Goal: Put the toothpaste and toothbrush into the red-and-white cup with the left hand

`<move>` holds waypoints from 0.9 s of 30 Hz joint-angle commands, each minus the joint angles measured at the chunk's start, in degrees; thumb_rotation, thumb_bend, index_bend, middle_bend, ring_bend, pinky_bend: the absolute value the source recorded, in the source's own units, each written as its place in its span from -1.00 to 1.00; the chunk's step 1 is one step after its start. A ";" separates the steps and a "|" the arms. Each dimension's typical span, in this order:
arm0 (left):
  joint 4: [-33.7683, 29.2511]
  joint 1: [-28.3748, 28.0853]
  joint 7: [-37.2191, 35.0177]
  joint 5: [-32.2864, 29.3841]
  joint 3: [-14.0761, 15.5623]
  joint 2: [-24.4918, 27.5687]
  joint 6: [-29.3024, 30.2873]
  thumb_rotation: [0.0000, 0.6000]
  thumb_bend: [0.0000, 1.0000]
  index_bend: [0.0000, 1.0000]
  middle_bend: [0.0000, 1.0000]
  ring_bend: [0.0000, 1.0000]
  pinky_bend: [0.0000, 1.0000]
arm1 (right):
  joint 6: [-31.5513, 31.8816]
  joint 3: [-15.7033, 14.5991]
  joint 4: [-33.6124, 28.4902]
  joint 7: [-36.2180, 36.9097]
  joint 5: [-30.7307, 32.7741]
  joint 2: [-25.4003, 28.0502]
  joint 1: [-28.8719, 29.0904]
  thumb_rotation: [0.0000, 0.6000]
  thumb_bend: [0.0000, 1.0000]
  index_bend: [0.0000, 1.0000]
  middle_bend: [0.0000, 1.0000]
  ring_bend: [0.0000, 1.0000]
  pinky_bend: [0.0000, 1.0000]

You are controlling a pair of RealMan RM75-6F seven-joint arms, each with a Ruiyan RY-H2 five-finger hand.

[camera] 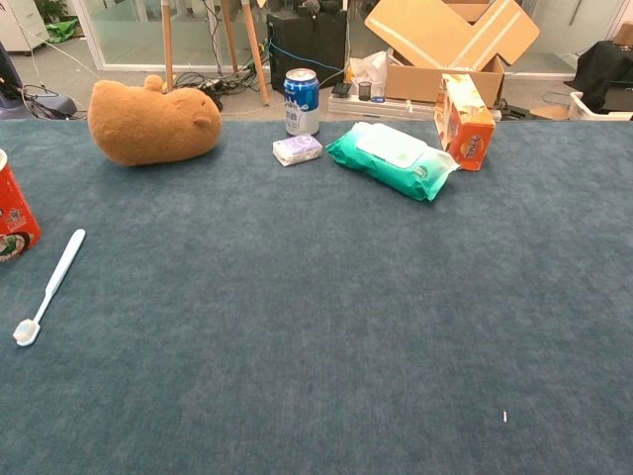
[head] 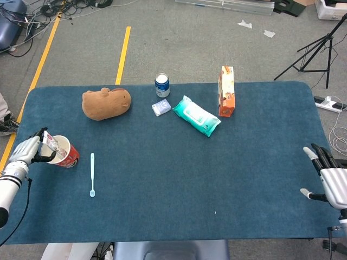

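Red-and-white cup point(head: 63, 152) stands at the surface's left edge, toothpaste point(head: 50, 144) poking out, left hand point(head: 26, 150) pinching it, apparently seating it.

Two silver-grey robot hands with dark fingers, on pale arms

The left hand point(head: 26, 151) is a light metallic grey, its fingers trimmed in black at the ends; it sits on a white, rounded forearm with a grey band at the wrist, and a thin black cable runs down beside that arm. The right hand point(head: 329, 173) has a pale grey, plate-like back, black segmented fingers and a black thumb with a light tip; below it a dark fitting shows at the wrist. Screws and markings are too small to make out.
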 commanded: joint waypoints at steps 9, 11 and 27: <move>-2.00 1.07 -1.92 2.23 -0.13 1.66 -0.34 1.00 -0.17 -0.55 -0.99 -1.00 -1.00 | -0.17 0.02 -0.05 -0.11 -0.04 -0.04 0.14 1.00 -1.00 -1.00 -1.00 -1.00 -0.37; -2.22 1.26 -2.32 2.58 -0.24 1.84 -0.21 1.00 -0.17 -0.57 -0.99 -1.00 -1.00 | -0.22 0.01 -0.08 -0.16 -0.05 -0.07 0.17 1.00 -1.00 -1.00 -1.00 -1.00 -0.37; -3.53 2.31 -4.38 4.43 -0.95 2.76 1.15 1.00 -0.17 -0.78 -0.99 -1.00 -1.00 | -0.18 0.00 -0.15 -0.25 -0.12 -0.05 0.21 1.00 -1.00 -1.00 -1.00 -1.00 -0.37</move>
